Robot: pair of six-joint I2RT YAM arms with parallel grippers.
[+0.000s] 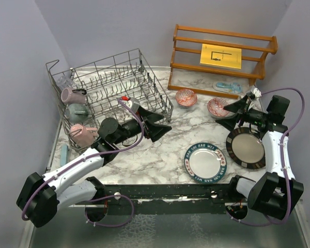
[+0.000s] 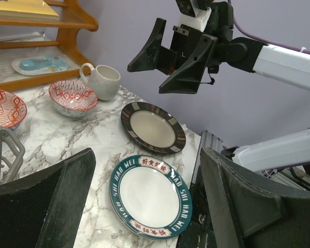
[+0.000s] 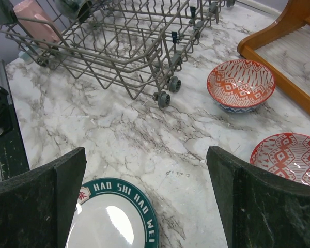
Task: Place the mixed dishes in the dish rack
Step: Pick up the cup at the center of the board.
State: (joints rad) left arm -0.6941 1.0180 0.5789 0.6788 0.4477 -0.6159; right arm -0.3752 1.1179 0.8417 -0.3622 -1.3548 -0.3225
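Note:
The grey wire dish rack [image 1: 111,85] stands at the far left and holds a mauve mug [image 1: 71,95], a grey mug [image 1: 76,112] and a pink mug [image 1: 81,134]. Two red-patterned bowls [image 1: 186,97] [image 1: 217,107], the blue-rimmed lettered plate [image 1: 205,162] and the dark-rimmed beige plate [image 1: 246,148] lie on the marble. A white mug [image 2: 103,81] stands to the right of the bowls. My left gripper [image 1: 163,125] is open and empty beside the rack's right end. My right gripper [image 1: 230,114] is open and empty above the right bowl. The lettered plate also shows in the right wrist view [image 3: 113,217].
An orange-brown wooden shelf [image 1: 222,51] with a yellow card [image 1: 220,56] stands at the back right. A flat light-blue-and-white item [image 1: 226,87] lies on its lowest level. Walls close in on the left, back and right.

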